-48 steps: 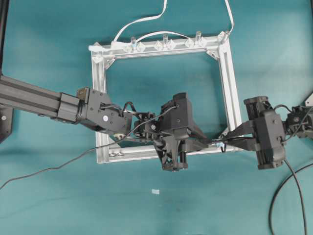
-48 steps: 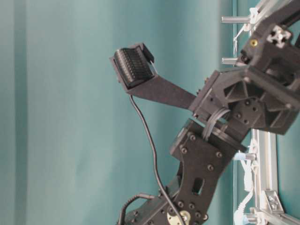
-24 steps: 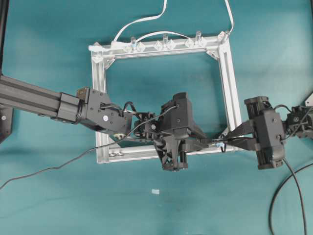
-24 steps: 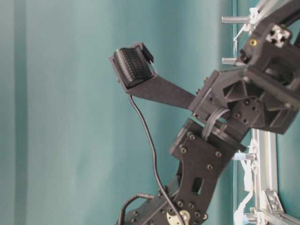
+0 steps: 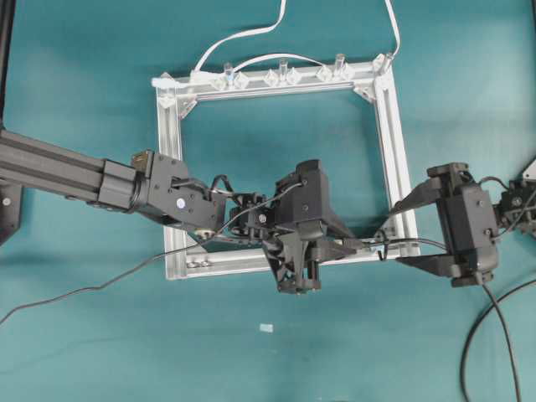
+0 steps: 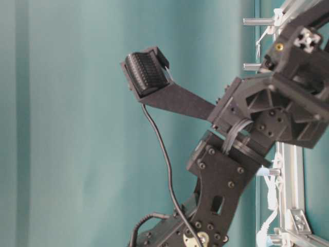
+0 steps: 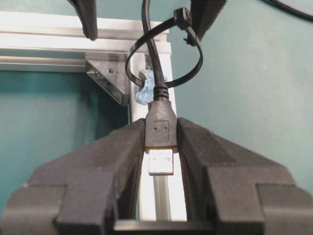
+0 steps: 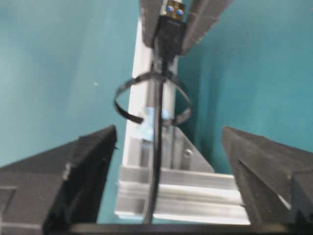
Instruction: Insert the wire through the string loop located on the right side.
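The wire's black plug [image 7: 160, 128], metal tip toward the camera, is pinched in my left gripper [image 7: 161, 147], which is shut on it. From the plug the wire [image 7: 151, 49] runs through the string loop [image 7: 195, 68] by the silver frame's corner. The overhead view shows my left gripper [image 5: 356, 244] at the frame's lower right corner, just left of the loop [image 5: 381, 248]. My right gripper [image 5: 397, 234] stands open on the loop's far side. The wire [image 8: 157, 147] hangs free between its spread fingers, well apart from both. The loop [image 8: 124, 110] and plug [image 8: 168, 36] lie ahead of it.
The square silver frame [image 5: 276, 90] lies mid-table with clear clips and a white cable [image 5: 251, 33] along its top rail. A thin black cable [image 5: 84, 291] trails over the table at the left. Thicker black cables [image 5: 469, 352] curve at the lower right. An arm [image 6: 221, 175] fills the table-level view.
My right gripper has opened wide, letting go of the wire, and has shifted slightly right. The left gripper has stayed still with the plug.
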`<state>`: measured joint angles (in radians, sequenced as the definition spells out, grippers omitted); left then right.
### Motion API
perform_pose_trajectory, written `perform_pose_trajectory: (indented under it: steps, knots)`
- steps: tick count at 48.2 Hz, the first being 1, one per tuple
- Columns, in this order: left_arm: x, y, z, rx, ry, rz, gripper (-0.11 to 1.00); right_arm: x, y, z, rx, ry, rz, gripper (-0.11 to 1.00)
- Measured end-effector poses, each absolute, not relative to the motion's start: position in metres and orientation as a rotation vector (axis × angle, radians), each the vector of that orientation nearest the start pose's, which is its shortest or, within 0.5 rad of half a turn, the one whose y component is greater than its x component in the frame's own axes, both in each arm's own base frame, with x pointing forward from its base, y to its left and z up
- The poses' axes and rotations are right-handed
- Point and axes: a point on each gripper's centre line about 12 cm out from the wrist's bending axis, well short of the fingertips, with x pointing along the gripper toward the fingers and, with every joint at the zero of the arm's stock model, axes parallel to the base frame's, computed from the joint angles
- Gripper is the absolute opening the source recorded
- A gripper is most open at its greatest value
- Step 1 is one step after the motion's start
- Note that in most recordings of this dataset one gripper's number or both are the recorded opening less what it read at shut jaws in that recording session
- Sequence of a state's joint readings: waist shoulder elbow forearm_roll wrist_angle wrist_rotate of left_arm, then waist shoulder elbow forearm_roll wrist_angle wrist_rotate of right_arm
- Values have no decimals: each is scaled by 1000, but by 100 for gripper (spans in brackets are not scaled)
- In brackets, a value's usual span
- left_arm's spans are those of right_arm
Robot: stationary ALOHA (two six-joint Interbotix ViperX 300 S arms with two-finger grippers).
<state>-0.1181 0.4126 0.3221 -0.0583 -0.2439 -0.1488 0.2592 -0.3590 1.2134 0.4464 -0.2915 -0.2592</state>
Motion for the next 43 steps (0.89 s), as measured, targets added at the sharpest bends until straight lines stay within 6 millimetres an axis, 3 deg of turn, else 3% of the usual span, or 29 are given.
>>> perform_pose_trajectory:
  steps: [14,43]
  knots:
    - [492,-58,118,-165,528,-51,22,239,48,136,52,592,81,93]
    - [419,-47,150,-169,589,-41,22,238,48,136,52,592,80,93]
